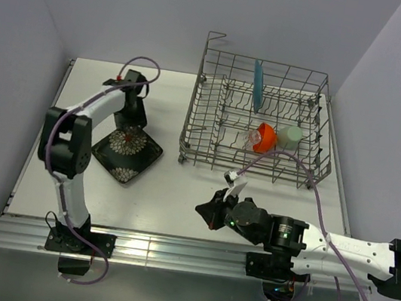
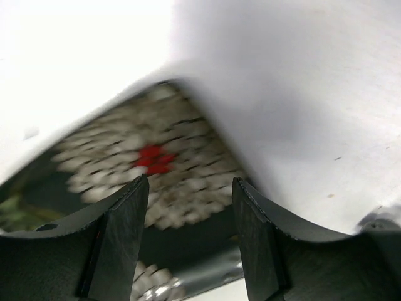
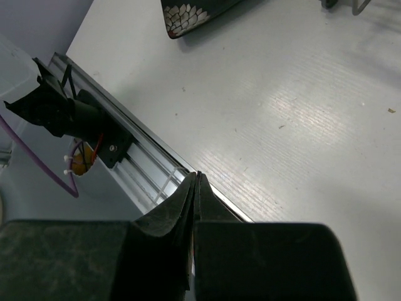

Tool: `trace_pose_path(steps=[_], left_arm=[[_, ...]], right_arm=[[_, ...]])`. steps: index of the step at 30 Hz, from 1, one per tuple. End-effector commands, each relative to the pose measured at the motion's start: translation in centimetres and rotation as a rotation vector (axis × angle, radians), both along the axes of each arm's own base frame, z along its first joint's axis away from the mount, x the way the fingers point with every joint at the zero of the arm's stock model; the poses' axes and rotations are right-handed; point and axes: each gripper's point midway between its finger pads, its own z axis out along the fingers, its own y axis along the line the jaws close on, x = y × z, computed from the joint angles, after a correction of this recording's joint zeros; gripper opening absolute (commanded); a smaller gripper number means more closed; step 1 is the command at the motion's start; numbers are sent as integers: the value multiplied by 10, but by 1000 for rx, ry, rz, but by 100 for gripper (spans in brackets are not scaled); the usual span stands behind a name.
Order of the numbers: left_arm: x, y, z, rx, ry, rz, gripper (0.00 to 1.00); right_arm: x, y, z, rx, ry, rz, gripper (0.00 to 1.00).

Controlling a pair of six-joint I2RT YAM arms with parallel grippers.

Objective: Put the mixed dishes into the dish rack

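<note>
While the left arm rises from its base at the near edge, it folds at a raised elbow and reaches away, with its wrist turned down over the far corner of the black square plate (image 1: 126, 152). The left claw (image 1: 131, 123) stands moderately open. In the left wrist view its two fingers (image 2: 122, 232) are apart, and the plate's white flowers with a red centre (image 2: 150, 157) show between them. Nothing is held; contact with the plate cannot be determined.

The right arm lies low along the near edge, stretched leftward across the tabletop (image 1: 178, 193). The right claw (image 1: 207, 211) is fully closed. In the right wrist view its fingertips (image 3: 196, 182) are pressed together, empty, above the bare tabletop near the edge rail.

The black square plate lies flat on the tabletop left of the dish rack (image 1: 188, 122), outside it. Inside the rack, the teal scalloped plate (image 1: 257, 87) stands upright on edge toward the back. The orange-red bowl (image 1: 265, 136), the small clear glass (image 1: 252, 137) and the pale green cup (image 1: 289, 135) sit close together nearer the front.
</note>
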Motion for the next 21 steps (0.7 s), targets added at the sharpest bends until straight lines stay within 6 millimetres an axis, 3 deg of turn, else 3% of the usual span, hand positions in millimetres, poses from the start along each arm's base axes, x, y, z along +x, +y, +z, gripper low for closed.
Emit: trace_pose_path(steps=[1, 5, 8, 9, 11, 12, 13, 15, 19, 21], left_arm=[[-4, 24, 46, -40, -138, 68, 61], [-16, 42, 64, -25, -205, 105, 61], [-23, 65, 57, 0, -176, 154, 61], [-25, 68, 54, -4, -157, 162, 61], [-25, 69, 43, -48, -122, 157, 61], [-25, 69, 40, -57, -114, 155, 61], [-26, 73, 36, -59, -102, 167, 61], [-24, 76, 36, -61, -103, 176, 61], [-22, 89, 32, -75, -85, 210, 61], [-19, 105, 28, -68, -74, 244, 61]], right_arm=[[1, 13, 19, 67, -25, 13, 0], [-3, 29, 15, 102, 4, 39, 0], [-6, 47, 23, 189, 34, 57, 16], [-7, 51, 24, 216, 59, 52, 27], [-5, 59, 17, 239, 101, 33, 60], [-5, 64, 19, 298, 138, 16, 82], [-7, 69, 18, 324, 168, 28, 88], [-2, 77, 13, 392, 239, 18, 95], [-1, 89, 2, 424, 322, 43, 94], [-1, 94, 6, 433, 316, 60, 93]])
